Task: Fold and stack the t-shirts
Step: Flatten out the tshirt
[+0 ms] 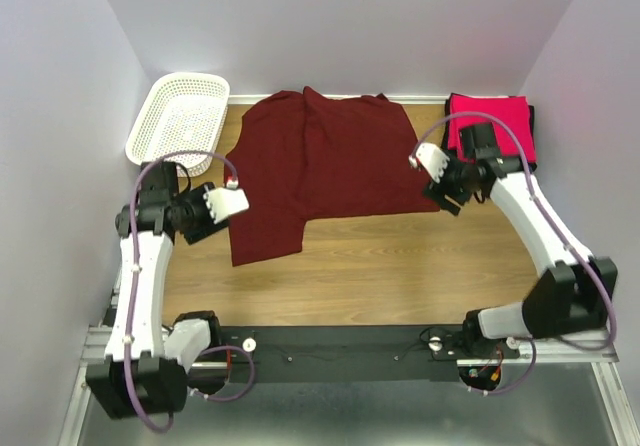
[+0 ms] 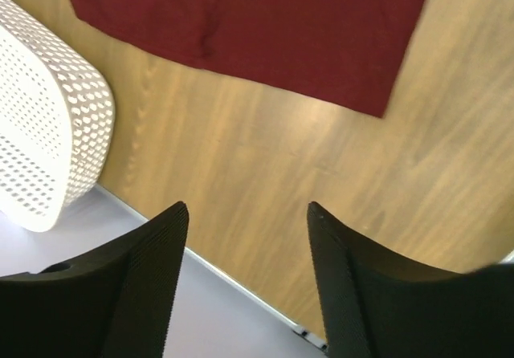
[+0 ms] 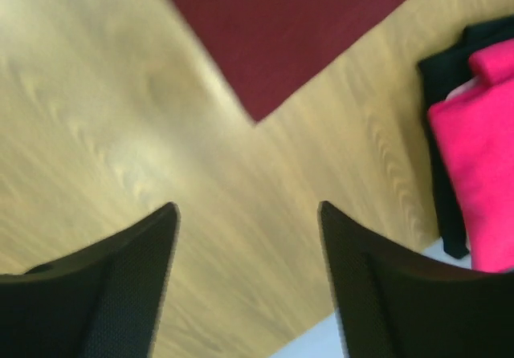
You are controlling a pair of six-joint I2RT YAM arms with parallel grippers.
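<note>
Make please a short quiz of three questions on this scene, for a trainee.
1. True or false: the left gripper holds the maroon t-shirt.
2. What lies directly under the pink t-shirt? A) a maroon shirt B) a black t-shirt C) bare wood
3. Fill in: the white basket stands at the far ___ corner of the table.
Key: 1 false, it is open and empty; 2 B; 3 left.
</note>
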